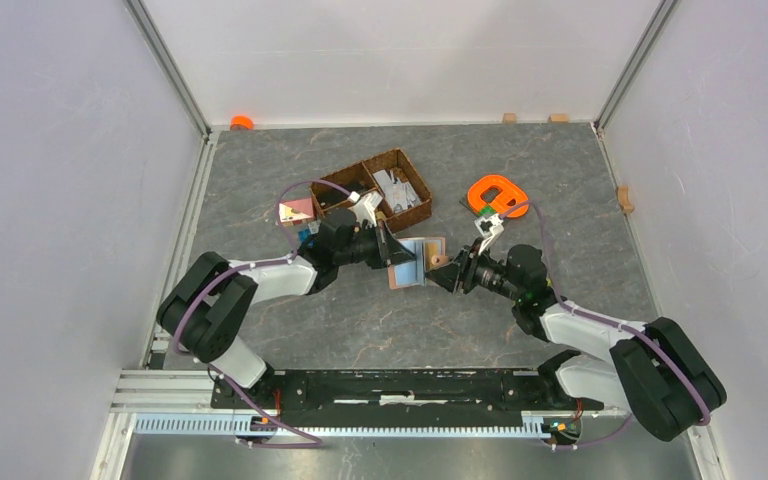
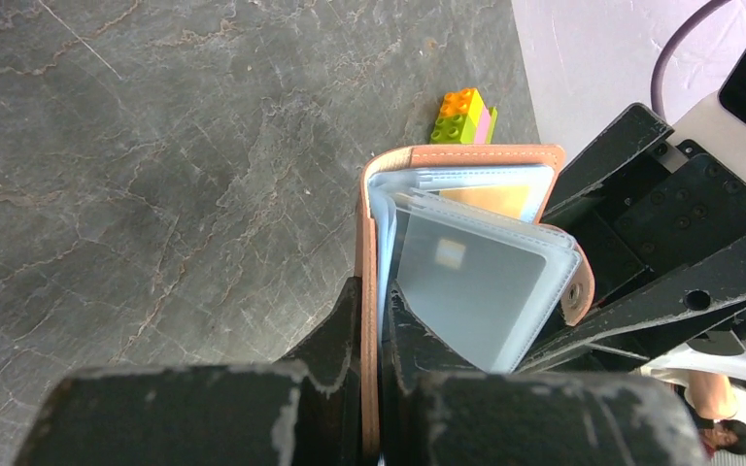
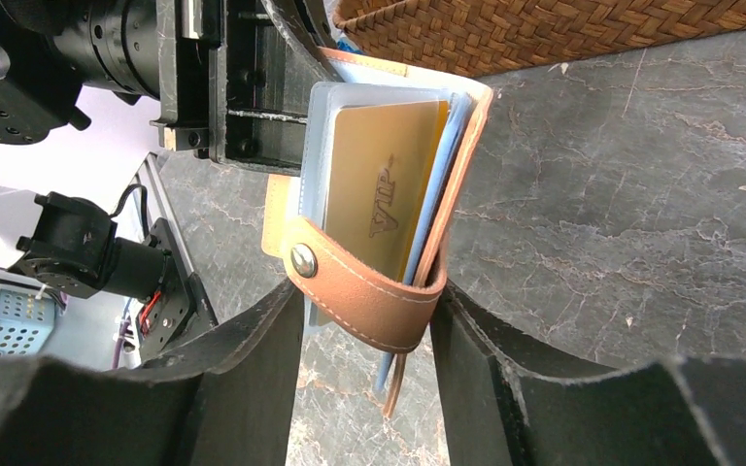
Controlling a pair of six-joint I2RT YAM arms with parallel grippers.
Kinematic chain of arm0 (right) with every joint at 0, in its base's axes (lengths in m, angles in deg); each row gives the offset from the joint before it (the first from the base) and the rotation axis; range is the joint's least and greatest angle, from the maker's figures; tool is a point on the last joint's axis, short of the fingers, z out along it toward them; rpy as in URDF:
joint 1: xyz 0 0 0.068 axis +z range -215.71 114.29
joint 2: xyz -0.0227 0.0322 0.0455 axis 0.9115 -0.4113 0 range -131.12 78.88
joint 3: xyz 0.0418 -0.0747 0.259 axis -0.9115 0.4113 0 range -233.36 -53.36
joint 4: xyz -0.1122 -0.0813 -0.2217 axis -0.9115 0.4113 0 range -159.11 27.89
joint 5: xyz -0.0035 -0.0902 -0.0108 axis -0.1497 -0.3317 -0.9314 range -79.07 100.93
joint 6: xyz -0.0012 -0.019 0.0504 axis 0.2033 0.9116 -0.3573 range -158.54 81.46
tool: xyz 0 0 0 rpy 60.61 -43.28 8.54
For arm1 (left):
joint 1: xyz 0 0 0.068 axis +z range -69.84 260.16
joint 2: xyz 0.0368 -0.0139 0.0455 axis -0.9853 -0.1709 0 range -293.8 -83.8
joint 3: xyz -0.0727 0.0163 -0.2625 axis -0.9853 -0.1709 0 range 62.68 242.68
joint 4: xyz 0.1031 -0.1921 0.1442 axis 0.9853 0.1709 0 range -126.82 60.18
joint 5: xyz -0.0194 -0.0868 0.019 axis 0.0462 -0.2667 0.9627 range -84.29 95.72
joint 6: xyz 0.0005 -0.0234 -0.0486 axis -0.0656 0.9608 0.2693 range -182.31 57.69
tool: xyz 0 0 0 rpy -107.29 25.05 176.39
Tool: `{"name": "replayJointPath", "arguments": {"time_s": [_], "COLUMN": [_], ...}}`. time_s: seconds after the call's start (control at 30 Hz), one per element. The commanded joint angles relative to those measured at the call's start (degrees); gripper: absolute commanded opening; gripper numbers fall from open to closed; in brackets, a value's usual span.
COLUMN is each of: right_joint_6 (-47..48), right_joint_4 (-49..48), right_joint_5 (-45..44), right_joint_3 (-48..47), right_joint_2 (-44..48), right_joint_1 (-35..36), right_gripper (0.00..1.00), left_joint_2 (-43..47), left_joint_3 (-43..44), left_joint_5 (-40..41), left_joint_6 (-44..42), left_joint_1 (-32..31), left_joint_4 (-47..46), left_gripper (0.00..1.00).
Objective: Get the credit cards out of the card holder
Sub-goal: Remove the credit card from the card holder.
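Bench (image 1: 360, 320) fills the top view; wicker basket (image 1: 380, 188) sits upper ctr. Both arms meet at frame ctr w/ the card holder (image 1: 412, 262) btwn them, seemingly clear of the bench. The left claw (image 1: 392, 252) is on its left side, the right claw (image 1: 440, 270) on its right, tips facing each other.

Left wrist view: we see the left claw pinched tight on one tan cover, low ctr of frame, so that side is anchored.

Right wrist view: holder is dead ahead, long axis running up-down the frame, tan cover along its right edge. The right claw's fingers (image 3: 253, 369) flank the lower end, close on both sides. Pinching or only flanking, we can't tell.

Snap tab (image 3: 364, 286) loops across that lower end, over the credit cards (image 3: 379, 194) in clear sleeves. We judge the right arm is the one placed to draw them out, once the tab is out of the way.
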Motion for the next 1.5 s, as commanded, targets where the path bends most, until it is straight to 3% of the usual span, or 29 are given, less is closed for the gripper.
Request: {"name": "replayJointPath", "arguments": {"time_s": [0.0,0.53,0.57,0.7,0.83,0.93,1.03,1.13,1.17,1.27,1.37,1.47], "right_joint_6": [1.21,2.78,2.82,3.16,3.48,4.28,5.05,5.99,6.38,8.24,9.5,10.47], "right_joint_4": [-0.3,2.7,2.8,3.47,4.43,6.9,9.77,12.53,13.41,17.2,19.11,20.18], "right_joint_5": [-1.17,-4.77,-4.98,-6.17,-6.98,-8.71,-11.92,-15.38,-16.92,-22.71,-26.86,-28.8], "right_joint_3": [-2.46,-4.04,-4.03,-4.16,-4.44,-5.09,-5.57,-6.11,-6.33,-7.69,-8.69,-9.45], "right_joint_2": [-0.57,-3.42,-3.5,-3.86,-3.8,-3.39,-2.45,-1.36,-0.95,0.06,0.89,1.54], "right_joint_1": [0.77,3.17,3.25,3.26,3.26,3.3,3.35,3.76,4.1,6.02,8.54,10.45], "right_gripper": [0.55,0.58,0.56,0.34,0.2,0.1,0.07,0.03,0.02,0.0,0.0,0.0], "left_joint_2": [2.52,2.87,2.69,1.89,1.17,1.41,2.51,3.35,3.39,2.77,1.8,0.92], "left_joint_3": [2.53,2.92,2.99,3.07,3.61,4.06,4.91,5.34,5.37,5.73,6.23,6.84], "left_joint_5": [1.97,1.47,0.94,-2.02,-3.41,-3.25,-1.62,0.66,1.09,1.47,1.86,3.48], "left_joint_6": [-2.69,-3.16,-2.92,-1.54,-1.43,-2.36,-5.02,-7.54,-7.83,-8.23,-8.52,-8.6], "left_joint_1": [-0.46,-1.93,-2.15,-2.66,-3.4,-4.14,-5.73,-7.5,-7.9,-8.42,-8.73,-8.74], "left_joint_4": [0.18,-0.5,-1.05,-4.61,-5.45,-4.7,-2.07,-0.37,-0.27,-0.23,0.44,2.19], "left_gripper": [0.02,0.02,0.02,0.02,0.04,0.23,0.5,0.68,0.81,0.99,1.0,0.92]}}
